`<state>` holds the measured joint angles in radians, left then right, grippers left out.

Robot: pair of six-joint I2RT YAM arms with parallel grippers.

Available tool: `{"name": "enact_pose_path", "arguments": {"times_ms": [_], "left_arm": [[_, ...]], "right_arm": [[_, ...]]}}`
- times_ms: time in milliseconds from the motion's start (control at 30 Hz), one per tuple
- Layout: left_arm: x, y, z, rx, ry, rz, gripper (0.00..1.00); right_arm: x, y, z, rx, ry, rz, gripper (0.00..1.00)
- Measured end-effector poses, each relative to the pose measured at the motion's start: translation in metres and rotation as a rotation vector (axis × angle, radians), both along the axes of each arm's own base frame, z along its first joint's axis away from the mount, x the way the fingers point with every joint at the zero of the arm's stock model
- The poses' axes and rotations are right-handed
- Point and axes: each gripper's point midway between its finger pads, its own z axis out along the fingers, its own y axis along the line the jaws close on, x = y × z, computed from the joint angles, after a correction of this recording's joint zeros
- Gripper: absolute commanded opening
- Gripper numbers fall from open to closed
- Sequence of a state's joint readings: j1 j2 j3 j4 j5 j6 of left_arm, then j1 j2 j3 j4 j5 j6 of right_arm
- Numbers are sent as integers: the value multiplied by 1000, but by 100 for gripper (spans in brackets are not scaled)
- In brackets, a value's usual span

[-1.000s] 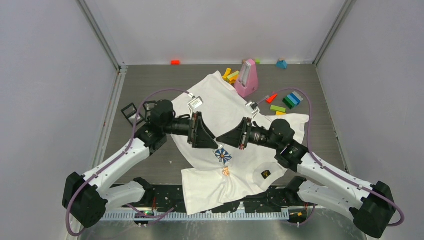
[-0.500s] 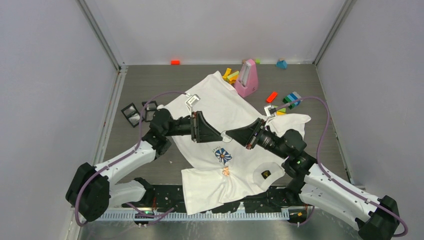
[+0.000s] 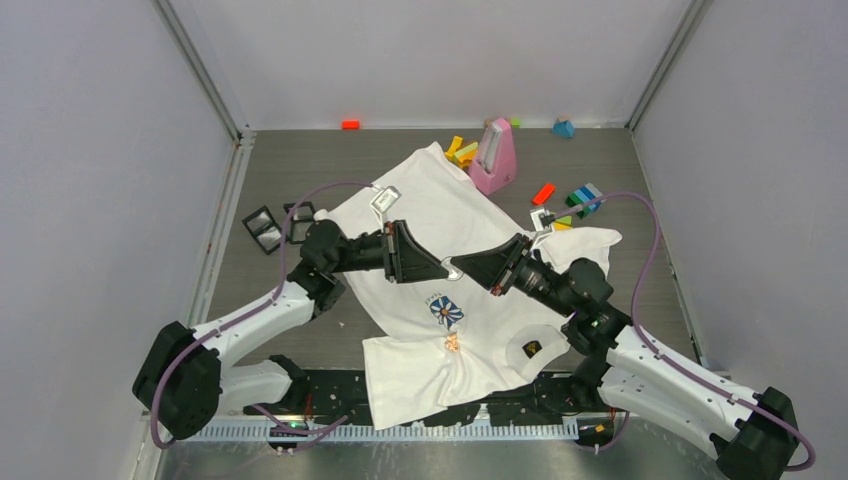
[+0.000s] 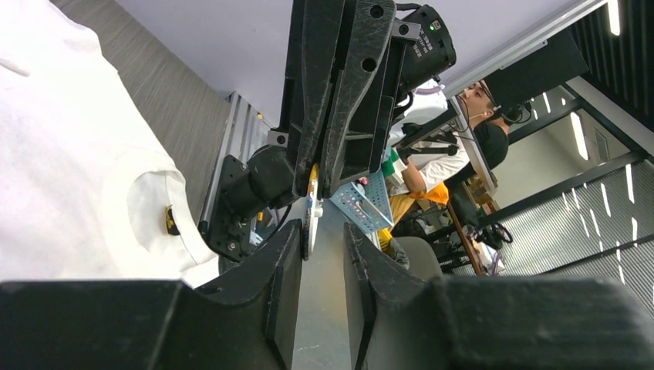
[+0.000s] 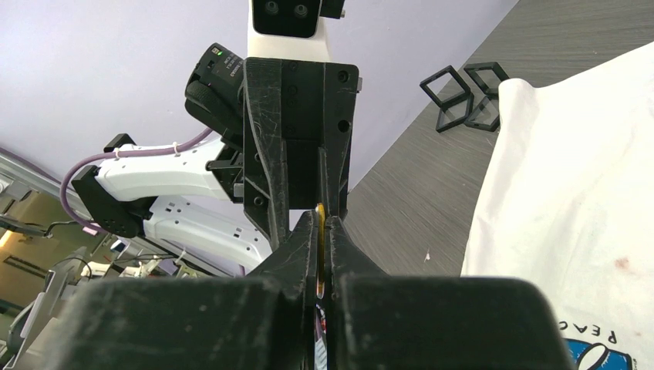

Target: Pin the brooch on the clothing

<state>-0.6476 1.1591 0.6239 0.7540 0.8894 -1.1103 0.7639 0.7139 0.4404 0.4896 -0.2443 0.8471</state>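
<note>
The white T-shirt (image 3: 440, 205) lies spread on the table, its blue daisy print (image 3: 446, 311) near the front and its black neck label (image 3: 531, 348) at the right. It also shows in the left wrist view (image 4: 62, 169) and the right wrist view (image 5: 571, 216). My two grippers meet tip to tip above the shirt. My right gripper (image 3: 464, 267) (image 5: 320, 231) is shut on the brooch (image 5: 318, 250), a thin disc seen edge-on with a yellow rim. My left gripper (image 3: 438, 268) (image 4: 320, 243) is open, its fingers on either side of the brooch (image 4: 311, 214).
A pink object (image 3: 495, 155) stands at the back by the shirt's edge. Coloured blocks (image 3: 580, 198) lie at the back right, and an orange block (image 3: 350, 124) by the rear wall. Black square frames (image 3: 272, 222) lie left of the shirt. A small orange thing (image 3: 452, 343) lies on the shirt.
Both grippers have shifted back and a little right over the shirt, still tip to tip. The right arm's elbow moved a little to the front and right. Over the last half second, almost nothing moved.
</note>
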Motion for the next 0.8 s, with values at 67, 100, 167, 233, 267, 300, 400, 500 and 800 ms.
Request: {"name": "enact_pose_path", "arguments": {"times_ms": [67,100,167,233,267,300,400,500,800], "left_arm": [[0,0,-1,0,5,-1,22],[0,-1,-1,0,6,-1,19],[1,-1,-2,2,11,2,9],[2,-1,-3,4,16,6,1],[2,-1,-4,5,18,8,0],[3,-1,-4,5,17,9,0],[2,-1,-5,5,16,7,0],[2,-2,-7,14,8,6,0],[0,-2,4,165,-103,-80,0]], "right_arm": [[0,0,1,2,-2,-1,1],[0,0,1,3,-3,-3,1],[1,-1,1,5,-2,-6,1],[1,-1,2,8,-2,-8,1],[1,-1,1,8,-2,-10,0],[1,-1,1,7,0,-11,0],[1,-2,0,10,2,-12,1],[1,-2,-1,5,7,-11,3],[0,-7,-5,-30,15,-30,56]]}}
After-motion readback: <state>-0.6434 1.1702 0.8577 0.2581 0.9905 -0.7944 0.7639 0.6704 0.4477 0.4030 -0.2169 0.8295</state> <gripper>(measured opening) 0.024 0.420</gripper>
